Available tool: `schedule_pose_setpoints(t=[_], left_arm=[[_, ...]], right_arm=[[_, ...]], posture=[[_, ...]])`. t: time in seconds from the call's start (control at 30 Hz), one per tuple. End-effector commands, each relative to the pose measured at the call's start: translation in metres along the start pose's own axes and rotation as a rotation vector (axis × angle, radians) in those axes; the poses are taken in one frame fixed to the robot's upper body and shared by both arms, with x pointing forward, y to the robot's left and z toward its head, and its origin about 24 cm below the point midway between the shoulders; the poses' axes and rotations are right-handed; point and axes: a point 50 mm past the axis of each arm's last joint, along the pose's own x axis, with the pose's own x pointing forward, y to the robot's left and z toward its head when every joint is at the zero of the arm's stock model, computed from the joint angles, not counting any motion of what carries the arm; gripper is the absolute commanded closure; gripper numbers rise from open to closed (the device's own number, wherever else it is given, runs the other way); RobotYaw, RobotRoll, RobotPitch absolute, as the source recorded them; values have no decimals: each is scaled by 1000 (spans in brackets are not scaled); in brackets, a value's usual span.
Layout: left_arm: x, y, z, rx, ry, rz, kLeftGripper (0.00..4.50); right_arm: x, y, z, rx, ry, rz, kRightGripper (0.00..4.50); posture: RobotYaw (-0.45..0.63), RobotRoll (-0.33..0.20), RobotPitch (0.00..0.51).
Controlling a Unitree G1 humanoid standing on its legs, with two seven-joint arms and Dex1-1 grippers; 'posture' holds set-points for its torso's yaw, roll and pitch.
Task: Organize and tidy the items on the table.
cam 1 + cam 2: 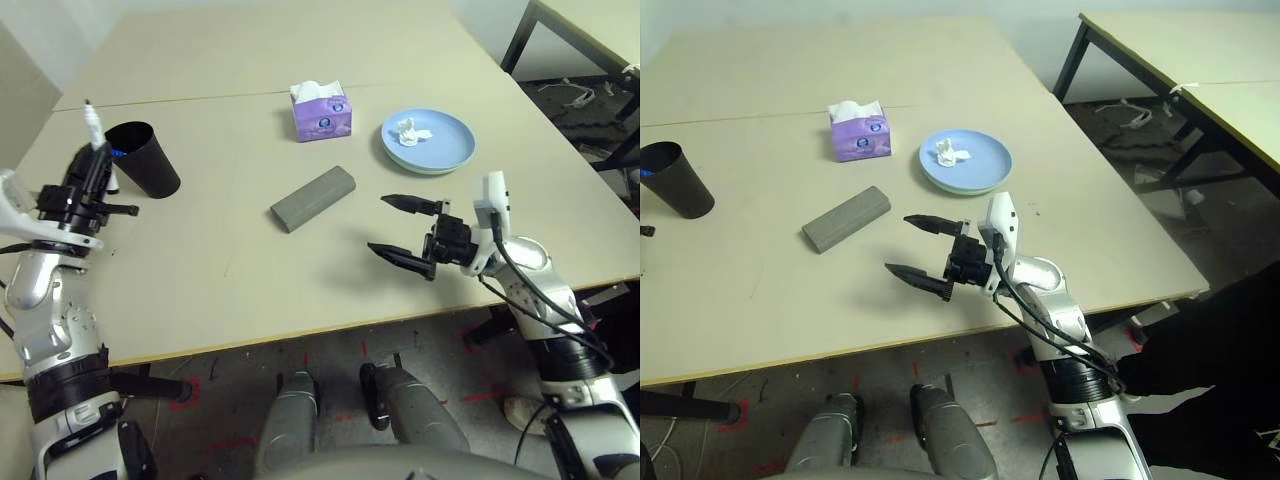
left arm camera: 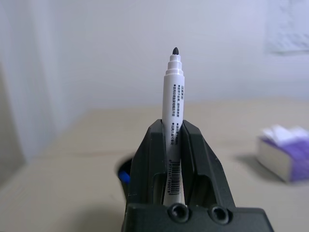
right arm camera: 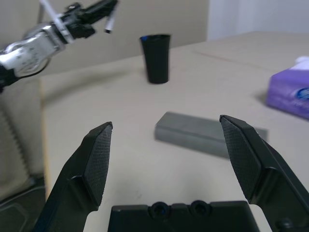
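Holding a marker (image 2: 173, 121) tight in my left tool (image 1: 96, 165), tip up, I am keeping it beside the cup (image 1: 142, 158) so it can go in. I am holding my right tool (image 1: 405, 232) wide open and empty, facing the case (image 1: 313, 198) on the table (image 1: 200, 270).

A purple tissue box (image 1: 322, 113) stands upright in the upper middle of my left eye view, a white tissue sticking out of its top. In the upper right corner of my right eye view I see a second, smaller beige table (image 1: 1200, 45) on dark metal legs, with white cables (image 1: 1130, 112) lying loose on the grey floor (image 1: 1120, 140) beneath it. Red tape marks (image 1: 200, 390) show on the floor along the lower edge of my left eye view.
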Motion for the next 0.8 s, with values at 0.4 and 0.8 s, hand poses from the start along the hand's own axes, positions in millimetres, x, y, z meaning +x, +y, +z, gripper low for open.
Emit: schedule_pose_setpoints(t=[0.4, 0.8], left_arm=[[60, 12, -11, 90, 16, -42, 4215], [59, 21, -32, 124, 137, -24, 4215]], right_arm=[[-10, 5, -6, -2, 58, 2, 0], [-13, 12, -5, 15, 66, -3, 0]], posture=[[-118, 0, 179], [-131, 0, 190]])
